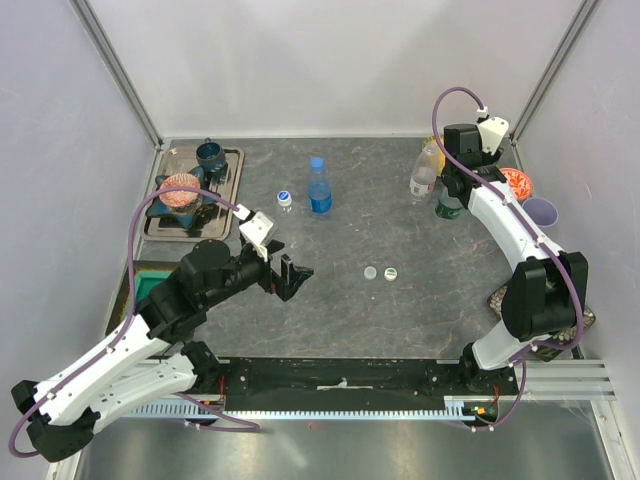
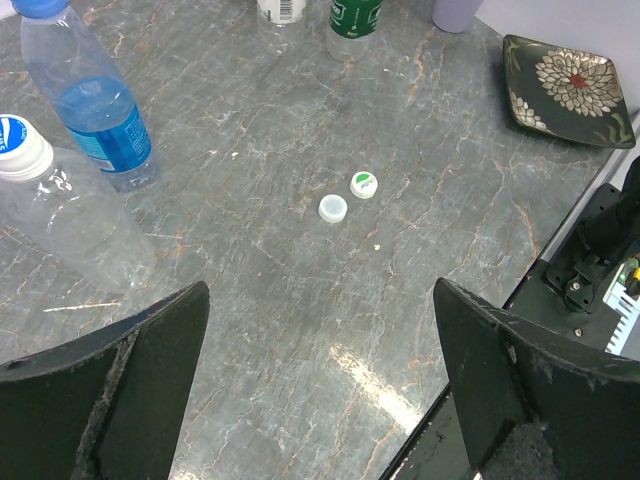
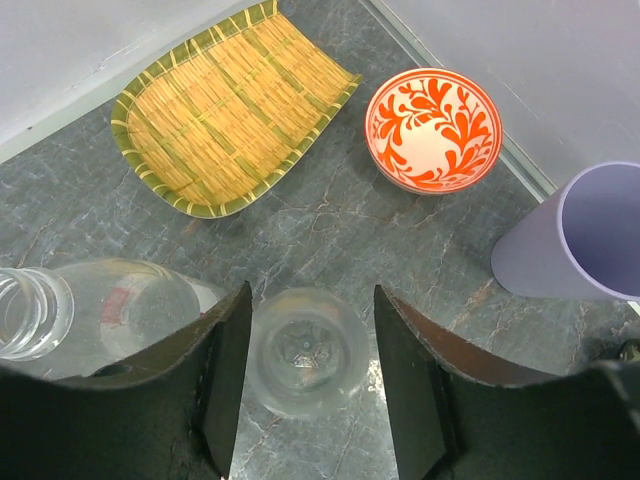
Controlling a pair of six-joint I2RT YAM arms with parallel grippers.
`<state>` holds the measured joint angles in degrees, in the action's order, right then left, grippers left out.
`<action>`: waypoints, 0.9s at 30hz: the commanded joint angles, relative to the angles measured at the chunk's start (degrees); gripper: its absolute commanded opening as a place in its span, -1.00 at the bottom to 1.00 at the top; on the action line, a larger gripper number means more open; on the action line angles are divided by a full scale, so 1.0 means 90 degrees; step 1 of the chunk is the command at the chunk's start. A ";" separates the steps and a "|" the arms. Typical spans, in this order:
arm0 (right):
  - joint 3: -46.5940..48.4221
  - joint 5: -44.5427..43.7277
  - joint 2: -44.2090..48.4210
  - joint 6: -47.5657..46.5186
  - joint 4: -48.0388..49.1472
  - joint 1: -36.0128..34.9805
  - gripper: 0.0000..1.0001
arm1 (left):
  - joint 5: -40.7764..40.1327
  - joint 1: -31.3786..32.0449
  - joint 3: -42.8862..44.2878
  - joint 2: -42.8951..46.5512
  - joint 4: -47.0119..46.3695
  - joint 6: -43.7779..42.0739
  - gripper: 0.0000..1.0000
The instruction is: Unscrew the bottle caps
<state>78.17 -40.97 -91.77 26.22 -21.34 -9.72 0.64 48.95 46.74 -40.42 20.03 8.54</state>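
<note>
While the right gripper [image 3: 312, 300] hangs partly spread, the uncapped green-labelled bottle [image 3: 305, 355] stands between its fingers; contact is impossible to judge. Left gripper [image 2: 320, 290] gapes wide, empty, blue-labelled bottle [image 2: 95, 110] ahead on the grey marbled table [image 2: 300, 330], white walls [image 1: 350, 60] around. That bottle's cap is cropped.

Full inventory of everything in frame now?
blue-labelled bottle: 1, clear, blue cap on, back centre
short bottle: 1, clear, capped, left of it
plain bottle: 1, clear, uncapped, back right
green-labelled bottle: 1, uncapped, back right
loose caps: 2, white, table centre
woven tray: 1, yellow-green, back right
patterned bowl: 1, orange-white, right
cup: 1, lilac, right
floral plate: 1, dark, near right
metal tray: 1, back left, holding dark cup, pink bowl
left end effector: open, empty
right end effector: astride green-labelled bottle
</note>
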 commanded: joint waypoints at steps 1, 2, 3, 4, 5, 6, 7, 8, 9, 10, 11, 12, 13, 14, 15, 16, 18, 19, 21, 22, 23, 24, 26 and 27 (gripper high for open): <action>0.0230 -0.0008 0.0001 0.0046 0.0047 0.0025 0.15 | 0.0153 0.0001 0.0119 -0.0001 -0.0204 -0.0196 0.99; 0.0221 0.0001 -0.0009 0.0046 0.0047 0.0025 0.15 | 0.0163 -0.0009 0.0119 -0.0020 -0.0195 -0.0196 0.99; 0.0221 0.0011 -0.0009 0.0036 0.0047 0.0025 0.12 | 0.0153 0.0001 0.0119 -0.0020 -0.0195 -0.0206 0.99; 0.0211 0.0021 -0.0009 0.0036 0.0057 0.0025 0.08 | 0.0153 0.0001 0.0119 -0.0010 -0.0204 -0.0196 0.99; 0.0211 0.0021 -0.0009 0.0036 0.0057 0.0015 0.05 | 0.0163 0.0001 0.0119 -0.0020 -0.0204 -0.0206 0.99; 0.0201 0.0040 -0.0018 0.0036 0.0067 0.0015 0.03 | 0.0163 0.0001 0.0119 -0.0020 -0.0204 -0.0196 0.99; 0.0191 0.0031 -0.0009 0.0036 0.0076 0.0015 0.01 | 0.0172 0.0001 0.0109 -0.0030 -0.0195 -0.0196 0.99; 0.0182 0.0040 -0.0009 0.0036 0.0067 0.0015 0.01 | 0.0172 -0.0009 0.0109 -0.0030 -0.0204 -0.0196 0.99; 0.0181 0.0031 -0.0018 0.0036 0.0076 0.0015 0.01 | 0.0172 -0.0009 0.0109 -0.0030 -0.0204 -0.0196 0.99; 0.0172 0.0040 -0.0009 0.0036 0.0077 0.0025 0.01 | 0.0172 0.0001 0.0119 -0.0030 -0.0195 -0.0196 0.99; 0.0172 0.0021 -0.0009 0.0036 0.0086 0.0025 0.01 | 0.0172 0.0001 0.0109 -0.0030 -0.0204 -0.0196 0.99; 0.0181 0.0021 -0.0018 0.0046 0.0077 0.0025 0.02 | 0.0172 -0.0009 0.0109 -0.0020 -0.0204 -0.0196 0.99; 0.0181 0.0031 -0.0019 0.0046 0.0096 0.0025 0.02 | 0.0172 0.0001 0.0100 -0.0030 -0.0204 -0.0196 0.99; 0.0181 0.0031 -0.0019 0.0046 0.0086 0.0025 0.02 | 0.0163 0.0001 0.0100 -0.0030 -0.0204 -0.0196 0.99; 0.0191 0.0040 -0.0019 0.0036 0.0086 0.0015 0.03 | 0.0172 -0.0009 0.0100 -0.0020 -0.0204 -0.0196 0.99; 0.0201 0.0050 -0.0019 0.0046 0.0086 0.0015 0.04 | 0.0172 0.0001 0.0100 -0.0030 -0.0204 -0.0196 0.99; 0.0201 0.0060 -0.0019 0.0036 0.0086 0.0015 0.07 | 0.0172 0.0001 0.0090 -0.0020 -0.0204 -0.0196 0.99; 0.0211 0.0060 -0.0009 0.0036 0.0086 0.0015 0.13 | 0.0172 0.0001 0.0090 -0.0030 -0.0204 -0.0196 0.99; 0.0211 0.0089 0.0011 0.0036 0.0086 0.0025 0.18 | 0.0172 0.0001 0.0090 -0.0030 -0.0204 -0.0196 0.99; 0.0230 0.0099 0.0040 0.0065 0.0067 0.0025 0.26 | 0.0172 0.0001 0.0090 -0.0030 -0.0195 -0.0196 0.99; 0.0250 0.0119 0.0059 0.0085 0.0047 0.0015 0.30 | 0.0172 0.0001 0.0090 -0.0030 -0.0204 -0.0206 0.99; 0.0269 0.0138 0.0069 0.0095 0.0038 0.0025 0.35 | 0.0153 -0.0009 0.0090 -0.0030 -0.0204 -0.0206 0.99; 0.0367 0.0206 0.0118 0.0114 -0.0001 0.0005 0.44 | 0.0153 -0.0009 0.0100 -0.0020 -0.0204 -0.0196 0.99; 0.0396 0.0226 0.0128 0.0114 -0.0021 0.0015 0.46 | 0.0153 0.0001 0.0109 -0.0039 -0.0204 -0.0206 0.99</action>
<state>78.28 -39.90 -91.79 26.74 -21.65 -9.67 1.65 48.95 46.74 -40.73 20.01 8.51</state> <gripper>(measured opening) 0.711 0.993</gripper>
